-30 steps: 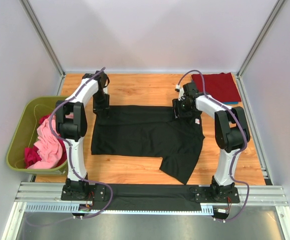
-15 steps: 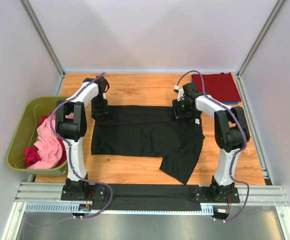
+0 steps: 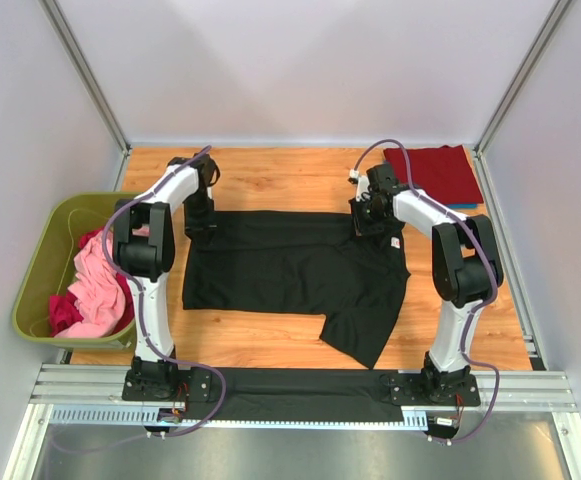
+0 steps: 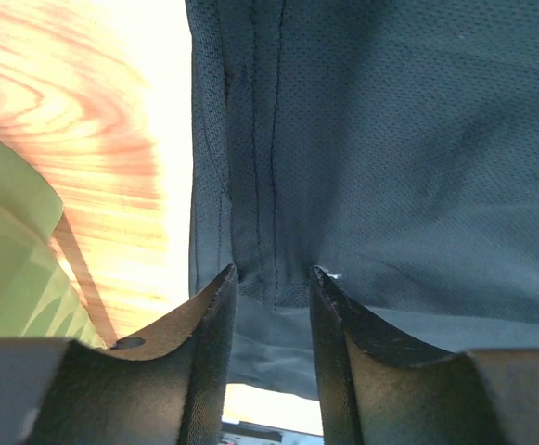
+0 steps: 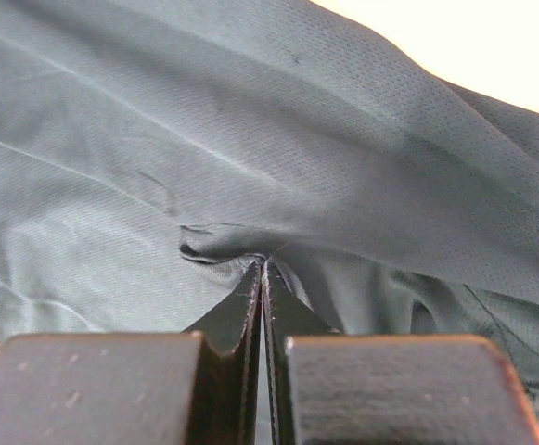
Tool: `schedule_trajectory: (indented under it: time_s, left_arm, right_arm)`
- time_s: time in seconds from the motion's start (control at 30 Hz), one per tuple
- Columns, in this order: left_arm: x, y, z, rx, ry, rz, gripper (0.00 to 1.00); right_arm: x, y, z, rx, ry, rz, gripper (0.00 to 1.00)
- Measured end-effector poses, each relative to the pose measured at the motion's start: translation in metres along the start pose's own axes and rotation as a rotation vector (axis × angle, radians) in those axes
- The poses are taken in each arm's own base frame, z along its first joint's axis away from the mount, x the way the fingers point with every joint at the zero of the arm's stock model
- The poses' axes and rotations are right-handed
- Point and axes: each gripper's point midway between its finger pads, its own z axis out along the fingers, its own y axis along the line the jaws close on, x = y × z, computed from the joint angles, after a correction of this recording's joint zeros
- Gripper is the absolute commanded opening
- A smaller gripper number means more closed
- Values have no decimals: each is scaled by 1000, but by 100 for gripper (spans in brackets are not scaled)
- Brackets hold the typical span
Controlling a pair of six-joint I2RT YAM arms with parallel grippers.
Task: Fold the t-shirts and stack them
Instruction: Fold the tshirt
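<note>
A black t-shirt (image 3: 290, 265) lies spread flat across the middle of the wooden table, one sleeve pointing toward the near edge. My left gripper (image 3: 201, 222) is down at its far left corner. In the left wrist view the left gripper (image 4: 274, 278) stands open, its fingers (image 4: 209, 320) astride the stitched hem of the black t-shirt (image 4: 390, 139). My right gripper (image 3: 370, 220) is at the shirt's far right corner. In the right wrist view the right gripper (image 5: 265, 264) is shut on a puckered fold of the black t-shirt (image 5: 250, 120).
A folded dark red t-shirt (image 3: 435, 172) lies at the back right on top of a blue one (image 3: 462, 207). An olive-green bin (image 3: 40, 255) at the table's left edge holds crumpled pink and magenta shirts (image 3: 95, 290). The bin wall (image 4: 9, 269) shows beside the left fingers.
The right gripper's jaws have shut on the black cloth. The left gripper has shifted slightly along the far left corner; the shirt lies as before.
</note>
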Motion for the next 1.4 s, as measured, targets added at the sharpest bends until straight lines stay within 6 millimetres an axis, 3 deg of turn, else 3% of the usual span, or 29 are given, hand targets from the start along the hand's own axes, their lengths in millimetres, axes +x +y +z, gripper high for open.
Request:
schedule_trajectory:
  time_s: [0.1,0.13,0.17,0.23,0.4,0.6,0.83,1.23,1.3,1.37,1.4]
  left_arm:
    - [0,1,2,-7,4,-4,33]
    - [0,1,3,-11,4,-6,26]
    - [0,2,3,-15,6,-9,10]
    - [0,4,4,-33,9,-12,0]
    - [-7,12,6,-87,3,-6,0]
    - [-23,22,-6,-147,-56,-10,0]
    - [-23,26,-6,-169,-57,-8,0]
    - [-38,37,-12,-248,-78,-8,0]
    - [-35,38,-8,-258,-58,-3,0]
    - [-32,38,-2,-264,-37,4,19]
    - [-30,38,-1,-266,-28,8,27]
  right_arm:
    - [-2,5,-3,-4,-10,-10,0]
    - [-3,6,-4,-6,-12,-13,0]
    - [-3,9,-4,-8,-12,-16,0]
    - [-1,15,-4,-14,-8,-19,0]
    - [8,29,-4,-21,25,-11,0]
    - [25,41,-8,3,88,26,0]
    - [50,49,-7,49,125,56,0]
    - [49,93,-4,36,87,196,0]
    - [54,99,1,42,84,222,6]
    - [61,102,6,52,90,254,22]
    - [65,101,8,61,95,273,25]
